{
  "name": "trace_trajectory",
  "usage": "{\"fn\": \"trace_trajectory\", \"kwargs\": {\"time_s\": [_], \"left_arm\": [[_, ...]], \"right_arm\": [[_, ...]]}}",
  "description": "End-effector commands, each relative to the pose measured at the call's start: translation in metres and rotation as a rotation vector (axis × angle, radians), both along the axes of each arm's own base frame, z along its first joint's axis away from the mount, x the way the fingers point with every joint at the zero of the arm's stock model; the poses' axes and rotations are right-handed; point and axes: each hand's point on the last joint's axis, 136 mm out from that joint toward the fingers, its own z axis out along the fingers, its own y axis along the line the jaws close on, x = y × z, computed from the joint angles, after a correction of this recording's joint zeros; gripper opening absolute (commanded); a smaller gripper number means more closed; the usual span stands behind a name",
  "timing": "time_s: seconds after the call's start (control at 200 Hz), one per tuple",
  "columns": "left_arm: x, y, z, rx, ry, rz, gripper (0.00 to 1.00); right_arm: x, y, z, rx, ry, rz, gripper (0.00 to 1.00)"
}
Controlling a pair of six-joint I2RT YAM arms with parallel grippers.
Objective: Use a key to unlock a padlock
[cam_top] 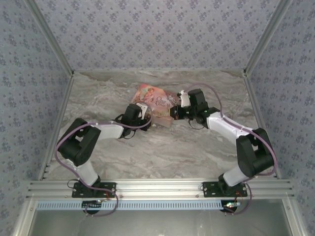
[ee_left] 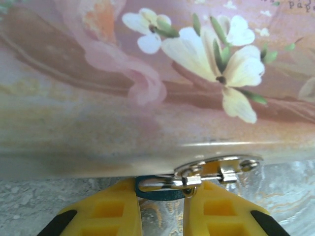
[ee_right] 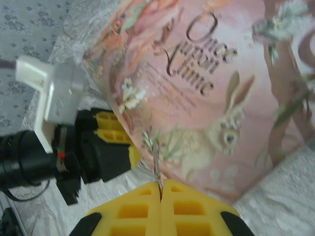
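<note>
Up from the near edge, both arms stretch across the marbled bench to its middle, and the left end effector is clenched on the padlock. Its yellow fingers sit either side of the small blue body, which hangs from a silvery hasp at the bottom near edge of the pink box. Just to the right, the right end effector is pinched tight on the key, a thin metal sliver standing up in front of the box's rabbit picture, with the box itself toward the far middle.
</note>
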Motion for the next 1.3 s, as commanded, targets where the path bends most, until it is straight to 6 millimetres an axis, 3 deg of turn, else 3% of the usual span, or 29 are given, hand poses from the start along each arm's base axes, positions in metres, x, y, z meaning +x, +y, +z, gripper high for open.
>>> {"fn": "trace_trajectory", "kwargs": {"time_s": [0.0, 0.195, 0.515, 0.939, 1.299], "left_arm": [[0.001, -0.019, 0.032, -0.102, 0.021, -0.017, 0.18], [-0.001, -0.028, 0.037, -0.157, 0.091, -0.01, 0.17], [0.001, -0.042, 0.042, -0.255, 0.204, 0.027, 0.16], [0.0, -0.048, 0.048, -0.342, 0.305, 0.098, 0.15], [-0.004, -0.052, 0.05, -0.382, 0.392, 0.134, 0.15]], "right_arm": [[-0.009, -0.011, -0.001, -0.007, -0.044, -0.001, 0.0], [-0.026, -0.02, -0.015, -0.014, -0.055, 0.004, 0.0], [-0.042, -0.014, -0.033, 0.011, -0.117, 0.045, 0.0], [-0.045, 0.016, -0.041, -0.054, -0.305, 0.135, 0.0], [-0.04, 0.03, -0.066, -0.143, -0.347, 0.181, 0.0]]}}
